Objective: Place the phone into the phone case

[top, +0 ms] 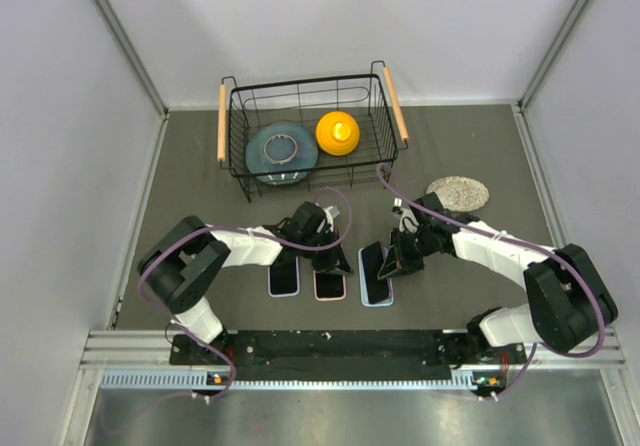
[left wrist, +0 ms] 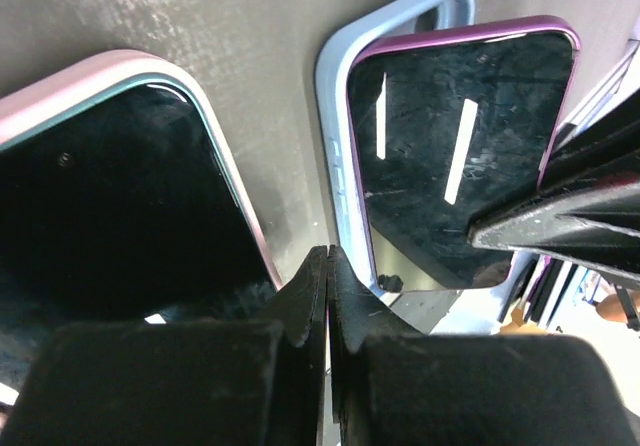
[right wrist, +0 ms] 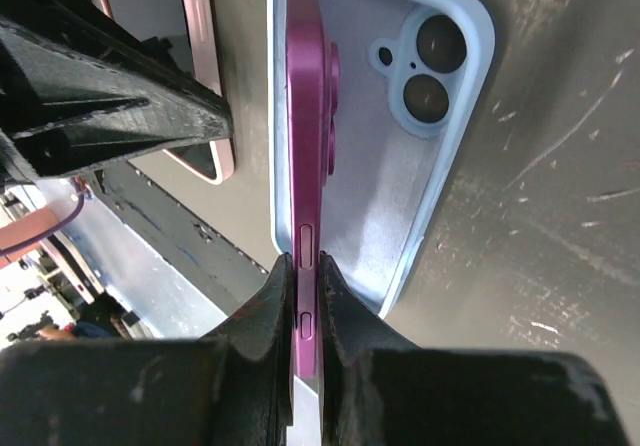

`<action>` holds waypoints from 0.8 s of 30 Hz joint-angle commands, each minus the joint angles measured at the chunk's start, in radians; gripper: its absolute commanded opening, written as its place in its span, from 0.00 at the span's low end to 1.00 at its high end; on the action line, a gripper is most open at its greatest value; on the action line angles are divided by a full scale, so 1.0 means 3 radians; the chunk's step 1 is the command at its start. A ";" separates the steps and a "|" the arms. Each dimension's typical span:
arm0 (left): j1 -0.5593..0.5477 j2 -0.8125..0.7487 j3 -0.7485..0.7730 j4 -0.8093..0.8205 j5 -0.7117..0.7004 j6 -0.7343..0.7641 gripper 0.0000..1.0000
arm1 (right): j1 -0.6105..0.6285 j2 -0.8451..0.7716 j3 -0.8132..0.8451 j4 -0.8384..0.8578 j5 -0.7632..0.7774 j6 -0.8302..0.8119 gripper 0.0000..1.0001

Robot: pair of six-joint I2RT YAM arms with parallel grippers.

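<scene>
A purple phone (right wrist: 305, 116) stands on its long edge inside the light-blue phone case (right wrist: 400, 166), which lies open side up on the table. My right gripper (right wrist: 306, 266) is shut on the phone's button edge. In the top view this phone (top: 374, 266) leans over the case (top: 377, 300) under my right gripper (top: 388, 264). My left gripper (left wrist: 328, 266) is shut on nothing and hovers between the blue case (left wrist: 335, 116) and a pink-cased phone (left wrist: 100, 216). In the left wrist view the purple phone's screen (left wrist: 450, 146) faces me. From above, my left gripper (top: 338, 259) sits just left of the case.
The pink-cased phone (top: 329, 284) and another cased phone (top: 284, 278) lie side by side left of the blue case. A black wire basket (top: 305, 84) at the back holds a blue-grey plate (top: 280, 151) and a yellow object (top: 338, 132). A round woven mat (top: 458, 192) lies at the right.
</scene>
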 commanded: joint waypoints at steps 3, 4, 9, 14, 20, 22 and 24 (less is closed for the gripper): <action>-0.0066 0.0126 0.0159 -0.0019 -0.0117 0.0008 0.00 | -0.0043 0.0101 -0.0178 0.0389 -0.0161 0.0100 0.00; -0.0077 0.0141 0.0174 -0.0019 -0.0117 0.0013 0.00 | -0.0048 0.0116 -0.0208 0.0414 -0.0171 0.0111 0.00; -0.0133 0.0223 0.0215 -0.0034 -0.0133 0.0018 0.00 | -0.0069 0.0203 -0.0357 0.0680 -0.0212 0.0223 0.00; -0.0179 0.0248 0.0225 -0.0044 -0.0143 0.0033 0.00 | -0.0069 0.0219 -0.0464 0.0834 -0.0171 0.0341 0.04; -0.0210 0.0243 0.0251 -0.0045 -0.0143 0.0028 0.00 | -0.0069 0.0163 -0.0490 0.0844 -0.0039 0.0443 0.12; -0.0220 0.0238 0.0256 -0.0039 -0.0148 0.0028 0.00 | -0.0074 0.0102 -0.0515 0.0885 0.0008 0.0530 0.12; -0.0250 0.0233 0.0256 -0.0029 -0.0153 0.0023 0.00 | -0.0074 0.0066 -0.0582 0.0992 -0.0043 0.0622 0.10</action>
